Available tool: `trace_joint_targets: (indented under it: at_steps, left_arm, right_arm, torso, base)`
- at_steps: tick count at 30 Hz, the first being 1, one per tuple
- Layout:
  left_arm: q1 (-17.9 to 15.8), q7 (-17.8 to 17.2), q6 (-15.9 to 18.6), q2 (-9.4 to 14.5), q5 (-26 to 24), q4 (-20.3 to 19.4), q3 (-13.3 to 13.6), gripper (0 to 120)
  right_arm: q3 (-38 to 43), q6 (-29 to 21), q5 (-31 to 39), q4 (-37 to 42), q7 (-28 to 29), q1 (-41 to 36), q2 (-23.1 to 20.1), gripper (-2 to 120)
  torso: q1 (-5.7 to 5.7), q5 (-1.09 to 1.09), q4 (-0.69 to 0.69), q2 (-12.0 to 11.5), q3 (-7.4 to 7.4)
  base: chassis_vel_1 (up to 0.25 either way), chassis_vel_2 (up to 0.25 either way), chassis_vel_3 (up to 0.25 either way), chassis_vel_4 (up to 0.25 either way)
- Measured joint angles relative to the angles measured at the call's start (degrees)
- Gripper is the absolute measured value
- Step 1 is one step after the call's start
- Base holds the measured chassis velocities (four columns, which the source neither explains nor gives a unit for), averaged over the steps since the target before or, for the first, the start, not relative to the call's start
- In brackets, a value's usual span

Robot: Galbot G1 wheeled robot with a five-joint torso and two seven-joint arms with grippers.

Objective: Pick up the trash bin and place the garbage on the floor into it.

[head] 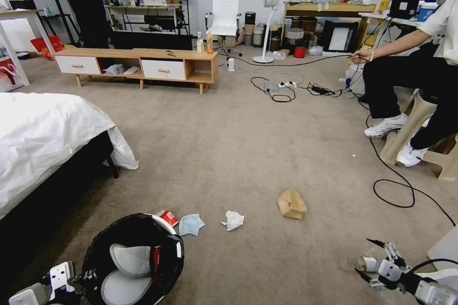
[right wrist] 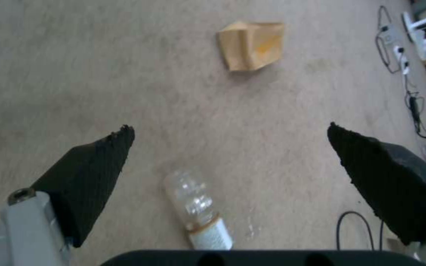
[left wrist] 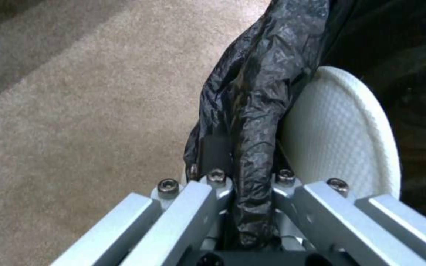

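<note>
Carpet [head: 229, 143] of beige-grey pile covers the work area. A bed with a white cover [head: 43, 138] stands at the robot's left; a low wooden cabinet [head: 138, 64] stands far ahead against the room's back part. A seated person's legs [head: 405, 105] and a black cable loop [head: 396, 190] occupy the right side; a power strip with cords [head: 286, 86] lies farther off.

Garbage lies on the floor ahead of the robot. From left to right: a red-white snack wrapper [head: 168, 217] just beside the bin's far rim, a light blue face mask [head: 191, 224] near it, a white tissue wad [head: 233, 220], and a brown paper bag [head: 291, 203]. These four pieces lie apart from each other. A clear bottle [right wrist: 198, 210] lies on its side on the carpet near the robot's right.

The trash bin [head: 136, 259] is at lower left, its black bag liner [left wrist: 257, 96] folded over the rim and its white inner flaps [head: 129, 259] visible inside. The left gripper [left wrist: 245, 181] is clamped on the bin's rim, with the liner pinched between its fingers and a white flap just beside them.

The right gripper [right wrist: 230, 138] is held over the carpet with its jaws spread wide. It holds nothing. The bottle lies below, between the two black fingertips [right wrist: 100, 155], touching neither.
</note>
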Motion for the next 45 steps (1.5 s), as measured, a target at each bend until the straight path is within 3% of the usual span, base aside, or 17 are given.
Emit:
trace_joint_targets:
  at_steps: [12,45]
  left_arm:
    - [-0.3,-0.1,0.1,-0.4,0.8,0.3,0.9,2]
    - [0.5,-0.1,0.0,-1.5,2.9,0.4,1.8,2]
  right_arm:
    - [-0.9,4.9,-6.0,-10.2,1.3,2.4,0.8,100]
    - [-6.8,8.6,-5.6,-27.8,4.7,15.6,4.9,100]
  torso:
    - [0.00,0.01,-0.01,0.0,0.00]
    - [0.00,0.00,0.01,0.0,0.00]
  base:
    - [0.000,0.000,0.000,0.000]
    - [0.000,0.000,0.000,0.000]
